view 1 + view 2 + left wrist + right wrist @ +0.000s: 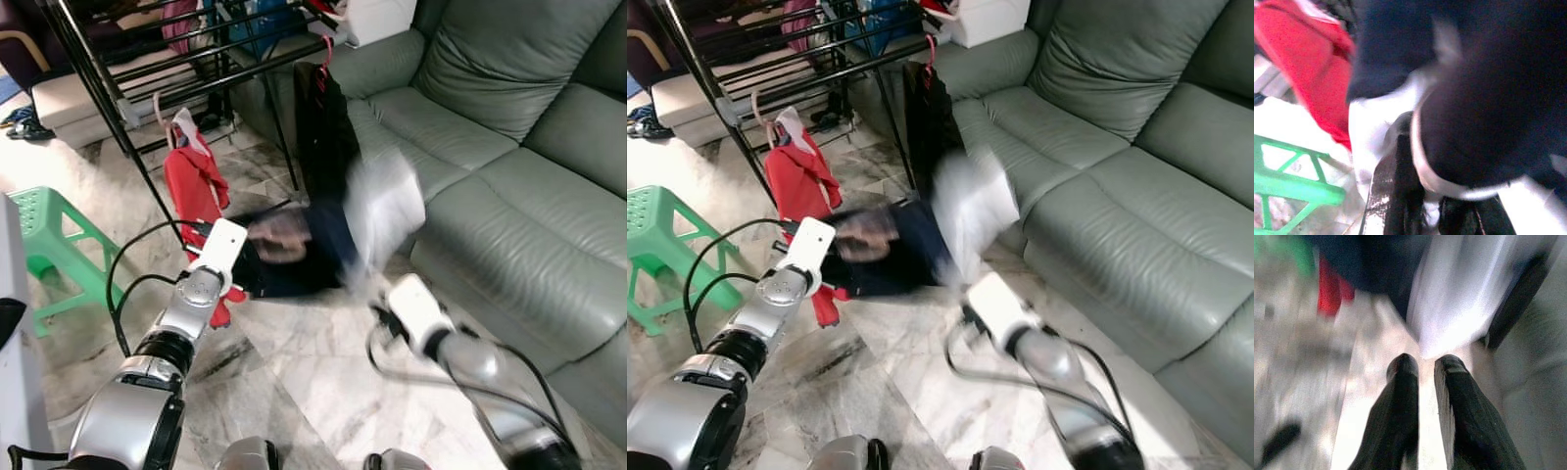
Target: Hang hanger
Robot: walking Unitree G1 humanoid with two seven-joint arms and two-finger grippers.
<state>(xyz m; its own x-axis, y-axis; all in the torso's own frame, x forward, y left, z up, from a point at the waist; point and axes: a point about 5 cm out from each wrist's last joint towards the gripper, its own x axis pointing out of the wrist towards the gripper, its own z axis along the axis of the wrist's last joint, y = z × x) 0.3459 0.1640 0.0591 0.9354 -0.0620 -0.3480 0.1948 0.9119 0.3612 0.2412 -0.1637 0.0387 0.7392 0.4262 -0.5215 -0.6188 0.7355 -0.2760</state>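
Two grippers work below the rack (pixel 196 59): the left gripper (pixel 1425 205) has its jaws clamped on the dark garment's collar (pixel 1425 161), presumably the hanger; the right gripper (pixel 1422 364), jaws slightly parted, holds nothing. Lifting steadily toward the rail should avoid snagging.

garments on rack: 2 (red (pixel 196 186), black (pixel 318 117)) | green stool (pixel 49 235): 1 | sofa (pixel 509 147): 1
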